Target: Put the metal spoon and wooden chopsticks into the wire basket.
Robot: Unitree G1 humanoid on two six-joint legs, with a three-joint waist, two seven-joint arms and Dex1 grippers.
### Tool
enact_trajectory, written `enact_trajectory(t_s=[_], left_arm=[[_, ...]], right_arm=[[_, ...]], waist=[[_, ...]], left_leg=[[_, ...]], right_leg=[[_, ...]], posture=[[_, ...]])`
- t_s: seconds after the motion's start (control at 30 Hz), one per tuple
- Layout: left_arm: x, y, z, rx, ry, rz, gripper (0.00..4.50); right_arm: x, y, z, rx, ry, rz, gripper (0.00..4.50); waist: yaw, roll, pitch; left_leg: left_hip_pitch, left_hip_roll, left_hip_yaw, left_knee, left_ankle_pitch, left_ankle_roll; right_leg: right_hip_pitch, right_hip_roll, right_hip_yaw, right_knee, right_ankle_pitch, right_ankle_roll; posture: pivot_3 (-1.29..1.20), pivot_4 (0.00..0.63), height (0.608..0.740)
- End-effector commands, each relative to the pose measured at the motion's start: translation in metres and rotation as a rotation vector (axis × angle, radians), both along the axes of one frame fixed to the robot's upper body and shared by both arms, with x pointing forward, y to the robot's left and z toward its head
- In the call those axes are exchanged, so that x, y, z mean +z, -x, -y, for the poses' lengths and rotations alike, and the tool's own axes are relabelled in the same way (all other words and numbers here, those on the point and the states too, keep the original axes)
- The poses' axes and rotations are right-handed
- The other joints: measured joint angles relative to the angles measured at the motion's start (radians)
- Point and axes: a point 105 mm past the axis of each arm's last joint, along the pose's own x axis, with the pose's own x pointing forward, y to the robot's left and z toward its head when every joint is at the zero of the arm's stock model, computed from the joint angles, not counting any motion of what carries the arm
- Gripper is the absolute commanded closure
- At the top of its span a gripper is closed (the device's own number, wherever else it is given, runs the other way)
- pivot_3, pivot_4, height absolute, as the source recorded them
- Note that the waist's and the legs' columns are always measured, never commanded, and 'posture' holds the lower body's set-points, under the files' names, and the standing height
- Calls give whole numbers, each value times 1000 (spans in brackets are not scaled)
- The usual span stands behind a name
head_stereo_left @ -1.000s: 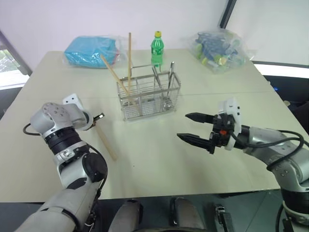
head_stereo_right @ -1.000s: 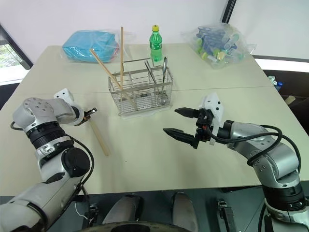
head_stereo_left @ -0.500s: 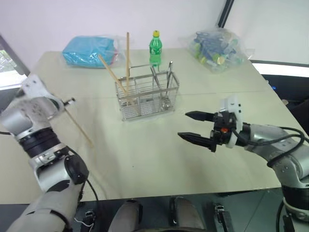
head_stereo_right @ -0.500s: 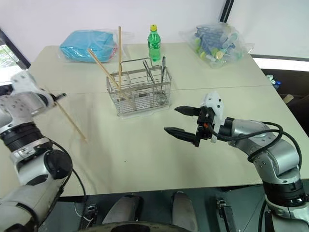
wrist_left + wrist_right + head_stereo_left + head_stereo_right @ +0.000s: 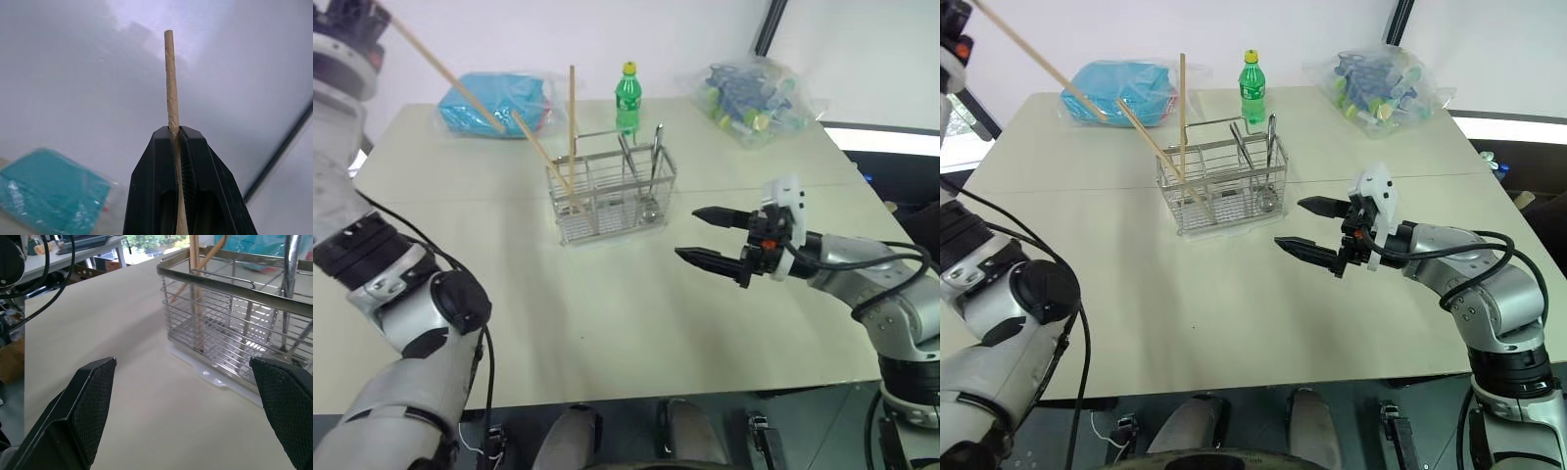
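The left pincer is raised high at the far left, clenched on a single wooden chopstick. That stick slants down from the pincer toward the blue packet at the back of the surface, hanging in the air above it. In the left wrist view the stick's tip juts out past the two black fingers, which press against it on either side.

The wire basket stands near the middle of the surface. Two more wooden chopsticks already sit in its left part, one upright and one leaning to the left. The metal spoon stands in the right part, bowl down, its handle rising above the rim.

The right pincer hovers above the surface to the right of the basket, released and wide apart, grasping nothing, pointing toward the basket.

A green bottle stands behind the basket, and a clear bag of coloured items lies at the back right.
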Motion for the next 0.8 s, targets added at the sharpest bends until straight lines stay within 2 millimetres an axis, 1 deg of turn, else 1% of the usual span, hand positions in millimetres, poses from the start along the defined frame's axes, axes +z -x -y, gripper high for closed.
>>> enact_trajectory(t_s=[0.03,0.1,0.2,0.3,0.47,0.53,0.57,0.8], left_arm=[[16,3,47,-85,-169,94,4460],[7,-3,62,-94,-244,84,4460],[-4,-7,74,-105,-307,80,4460],[-22,-14,92,-133,-379,60,4460],[-36,-16,104,-169,-409,46,4460],[-39,-16,106,-188,-395,37,3766],[-41,-16,107,-196,-389,36,3493],[-45,-10,107,-224,-305,35,50]], right_arm=[[10,5,-1,-14,-19,51,0],[10,6,0,-34,-26,52,0],[10,7,2,-51,-28,53,0],[10,8,5,-85,-34,56,0],[10,8,8,-113,-39,56,0],[11,8,8,-119,-41,56,0],[11,8,8,-122,-42,56,0],[12,5,9,-128,-45,59,0]], waist=[[0,0,0],[-2,0,0],[-8,2,0],[-7,2,0],[-1,2,0],[-2,2,0],[-2,2,0],[-2,2,0]], left_leg=[[0,0,0,0,0,0],[0,-1,0,0,0,0],[1,-1,1,-2,0,0],[1,0,1,-2,0,0],[0,0,1,-1,0,1],[0,0,1,-1,0,1],[0,0,1,-1,0,1],[1,0,1,-1,0,1]], right_leg=[[0,0,0,0,0,0],[0,0,1,0,0,0],[-1,0,2,0,0,0],[-2,2,2,0,0,0],[-1,1,2,0,0,0],[-1,1,2,0,0,0],[-1,1,2,0,0,0],[-1,1,2,0,0,0]], posture=[[0,150,736],[0,150,736],[0,150,736],[0,150,736],[0,150,736],[0,150,736],[0,150,736],[0,150,736]])
